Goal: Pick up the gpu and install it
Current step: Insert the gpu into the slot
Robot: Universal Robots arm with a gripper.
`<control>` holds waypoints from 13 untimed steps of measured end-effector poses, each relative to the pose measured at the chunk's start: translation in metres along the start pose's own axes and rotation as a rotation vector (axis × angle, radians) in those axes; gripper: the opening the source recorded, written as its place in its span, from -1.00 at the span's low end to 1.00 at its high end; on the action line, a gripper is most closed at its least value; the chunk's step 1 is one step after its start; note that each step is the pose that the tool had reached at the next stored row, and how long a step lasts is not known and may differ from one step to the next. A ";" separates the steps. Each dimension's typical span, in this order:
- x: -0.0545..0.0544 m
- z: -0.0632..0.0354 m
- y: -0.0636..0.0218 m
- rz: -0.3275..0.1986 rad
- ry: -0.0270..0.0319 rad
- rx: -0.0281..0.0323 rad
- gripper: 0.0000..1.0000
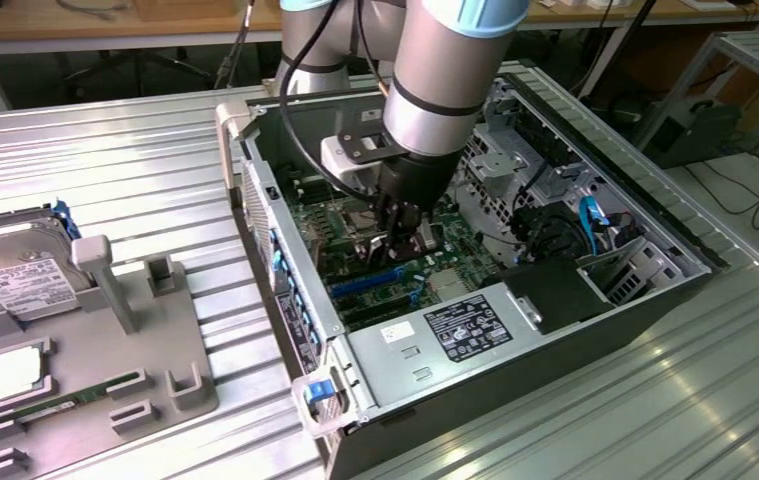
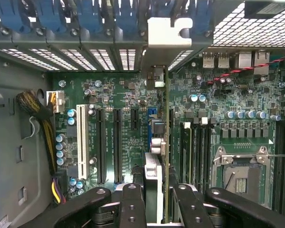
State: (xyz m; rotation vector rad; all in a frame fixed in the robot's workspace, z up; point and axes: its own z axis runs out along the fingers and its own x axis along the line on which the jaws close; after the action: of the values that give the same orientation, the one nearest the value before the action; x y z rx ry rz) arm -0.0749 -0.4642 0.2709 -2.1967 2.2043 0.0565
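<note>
Nearest, the ribbed metal surface (image 1: 699, 420) ran in long ridges, with open room at the exterior view's right of the case (image 1: 553, 380). At the exterior view's left sat a grey moulded tray (image 1: 152, 380) carrying a silver drive (image 1: 19, 280), its white label too small to read. The case lay open on its side, steel walls boxing in the green board (image 2: 133, 95). A boxy power supply (image 1: 399, 355) at the near end bore a sticker with unreadable print. Further in, the claw (image 2: 156, 190), closed partway, clamped the gpu (image 2: 166, 123) upright and edge-on over the board, between the long black slots (image 2: 118, 142) and the square socket (image 2: 240, 178). Whether its lower edge had met a slot could not be told. Its silver bracket (image 2: 168, 33) stood at the perforated rear wall, beside blue clips (image 2: 85, 14).
</note>
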 end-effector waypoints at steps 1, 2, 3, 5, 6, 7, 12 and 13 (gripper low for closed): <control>0.000 0.0004 0.0005 0.000 0.0001 -0.0002 -0.44; 0.000 0.0011 0.0005 0.000 0.0002 -0.0026 -0.44; 0.000 0.0014 0.0006 0.000 0.0003 -0.0056 -0.44; 0.001 0.0021 0.0006 0.000 0.0001 -0.0111 -0.44; 0.001 0.0025 0.0006 0.000 0.0001 -0.0128 -0.44; 0.001 0.0030 0.0006 0.001 0.0002 -0.0130 -0.44; 0.002 0.0069 0.0008 0.001 0.0001 -0.0145 -0.44; 0.002 0.0072 0.0010 0.000 0.0002 -0.0151 -0.44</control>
State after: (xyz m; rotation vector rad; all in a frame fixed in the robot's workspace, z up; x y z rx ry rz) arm -0.0759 -0.4662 0.2636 -2.2040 2.2118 0.0731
